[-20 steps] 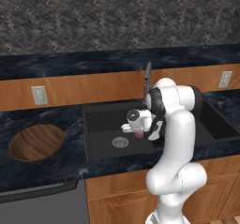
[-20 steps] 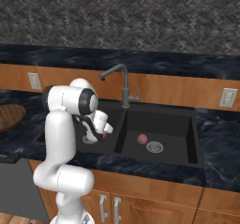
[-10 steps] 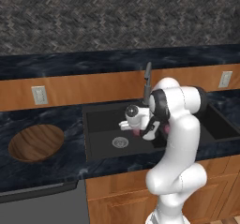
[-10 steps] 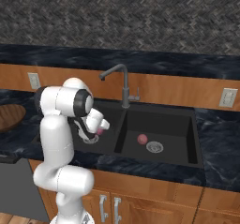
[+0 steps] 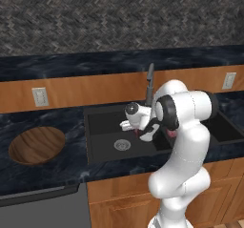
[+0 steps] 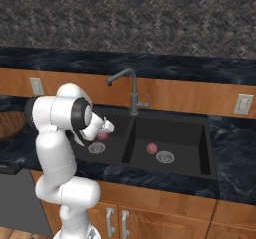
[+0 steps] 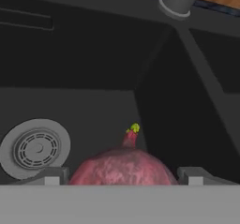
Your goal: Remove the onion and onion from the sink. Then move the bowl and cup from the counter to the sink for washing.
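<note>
Gripper (image 7: 120, 178) is seen low in the left basin of the sink (image 6: 212, 170), jaws spread wide, one fingertip either side of onion (image 7: 123, 168) at bottom centre of hand view. Squeeze shown; onion sits betw. tips, lifted off the basin floor. Its green-yellow sprout points up-frame. Drain (image 7: 35, 148) lies at lower left of hand view, near onion.

2nd onion (image 6: 151, 148) rests in right basin, just beside that basin's drain, centre-right of right base view. Bowl (image 5: 36, 144) is on counter at left of left base view, well apart from sink. Cup not made out.

Risks, as judged:
- Round onion could roll toward drain if one tip loosens.
- Gripping too high on the curve could squirt it out downward.
- Faucet (image 6: 129, 87) stands near arm; a lift straight up could clip it.
- Basin divider is close; sideways exit could knock onion loose.
</note>
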Controlling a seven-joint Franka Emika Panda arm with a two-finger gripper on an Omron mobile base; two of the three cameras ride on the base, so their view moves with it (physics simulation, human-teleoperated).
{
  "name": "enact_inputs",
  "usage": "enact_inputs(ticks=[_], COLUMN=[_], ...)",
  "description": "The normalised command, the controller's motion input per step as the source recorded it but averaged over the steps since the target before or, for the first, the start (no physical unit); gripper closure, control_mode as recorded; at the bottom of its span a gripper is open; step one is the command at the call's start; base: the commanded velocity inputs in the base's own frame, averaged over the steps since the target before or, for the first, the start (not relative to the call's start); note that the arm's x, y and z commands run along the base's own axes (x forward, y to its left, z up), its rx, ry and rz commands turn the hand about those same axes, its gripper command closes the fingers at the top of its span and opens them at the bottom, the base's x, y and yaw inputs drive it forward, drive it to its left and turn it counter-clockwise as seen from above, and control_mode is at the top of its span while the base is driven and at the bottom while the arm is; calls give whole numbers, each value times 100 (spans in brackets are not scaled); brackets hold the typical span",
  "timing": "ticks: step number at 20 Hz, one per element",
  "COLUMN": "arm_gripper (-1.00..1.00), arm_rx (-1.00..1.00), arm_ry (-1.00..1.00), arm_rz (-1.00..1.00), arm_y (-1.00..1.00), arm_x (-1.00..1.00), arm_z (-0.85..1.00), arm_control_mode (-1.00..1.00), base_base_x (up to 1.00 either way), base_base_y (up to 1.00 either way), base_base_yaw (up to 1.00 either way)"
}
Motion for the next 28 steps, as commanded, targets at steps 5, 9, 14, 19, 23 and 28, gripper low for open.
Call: enact_inputs(ticks=[5, 9, 14, 19, 23, 28], arm_gripper=[100, 100, 100, 100, 100, 100], arm_rx=[-3, -1, 0, 0, -1, -1], arm_ry=[9, 8, 2, 3, 0, 0], arm_rz=[4, 1, 4, 9, 14, 19], arm_y=[15, 17, 11, 12, 14, 10], arm_x=[-16, -6, -2, -11, -20, -19], arm_z=[31, 34, 38, 34, 26, 28], arm_control_mode=[-100, -100, -100, -100, -100, -100], base_base_x=[0, 0, 0, 0, 0, 0], base_base_y=[0, 0, 0, 0, 0, 0], base_base_yaw=[0, 0, 0, 0, 0, 0])
